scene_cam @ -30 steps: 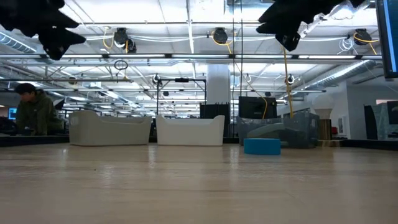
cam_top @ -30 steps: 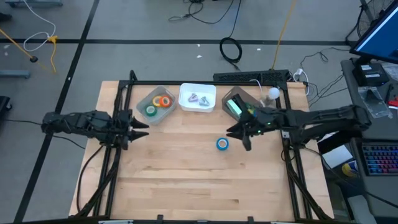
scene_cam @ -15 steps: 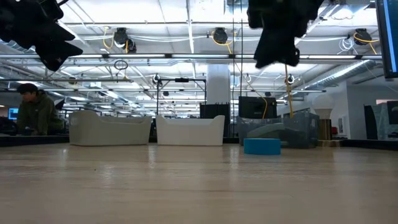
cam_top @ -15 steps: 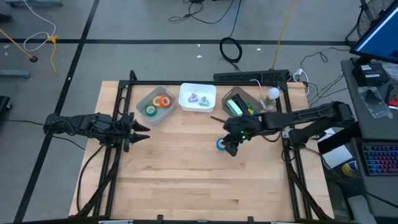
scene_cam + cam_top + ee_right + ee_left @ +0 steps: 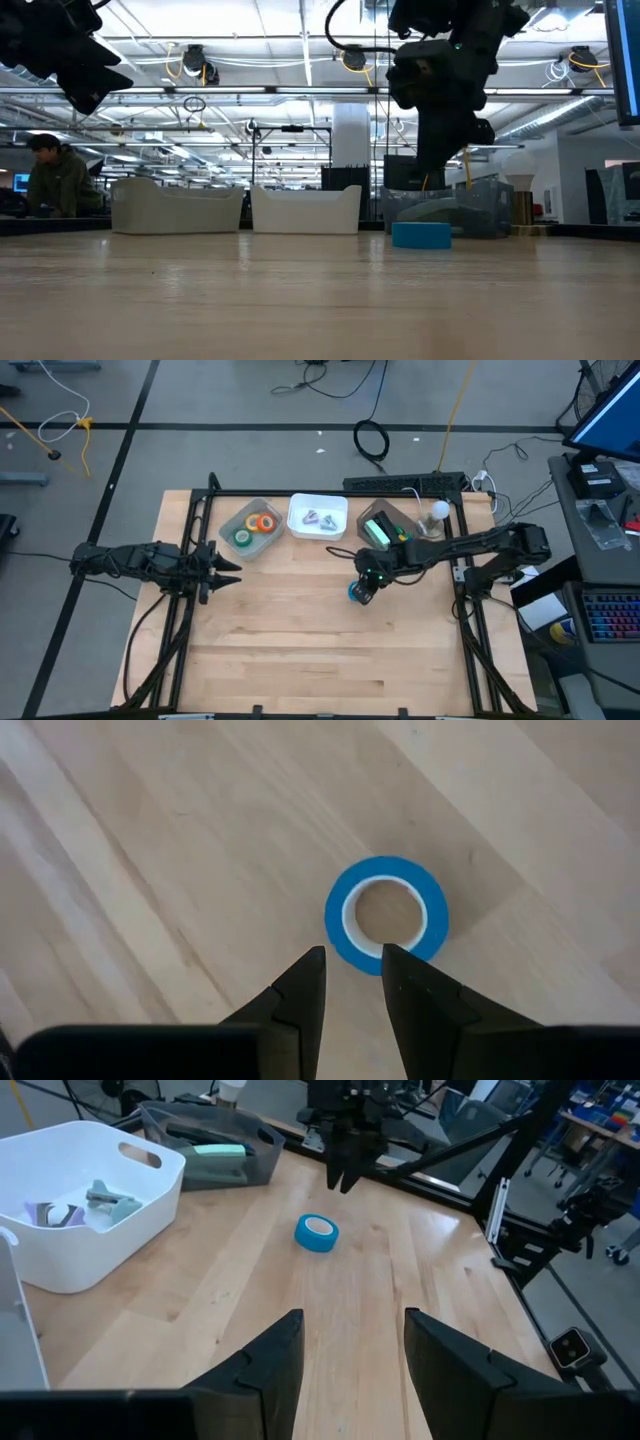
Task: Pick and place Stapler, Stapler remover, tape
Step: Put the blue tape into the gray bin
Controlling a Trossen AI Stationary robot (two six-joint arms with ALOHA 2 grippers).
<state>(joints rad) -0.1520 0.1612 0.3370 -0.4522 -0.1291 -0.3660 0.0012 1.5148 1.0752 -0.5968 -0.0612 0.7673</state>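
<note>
A blue tape roll (image 5: 386, 915) lies flat on the wooden table right of the middle; it also shows in the high view (image 5: 355, 594), the low view (image 5: 421, 235) and the left wrist view (image 5: 316, 1233). My right gripper (image 5: 352, 958) points down above the roll's near rim, its fingers a narrow gap apart, touching nothing; it also shows in the high view (image 5: 366, 586) and the low view (image 5: 430, 175). My left gripper (image 5: 232, 567) is open and empty, raised over the table's left side. Orange, green and yellow rolls lie in a clear bin (image 5: 232, 517).
Three bins stand along the far edge: the clear bin with tape rolls, a white bin (image 5: 317, 503) with stapler removers, and a grey bin (image 5: 384, 514) with a teal stapler. The near half of the table (image 5: 320, 660) is bare wood. A person sits beyond the table (image 5: 55, 180).
My right gripper has gone toward the table's left edge and down, to over the blue tape roll, and has tipped from reaching level to pointing down. The roll has stayed where it was.
</note>
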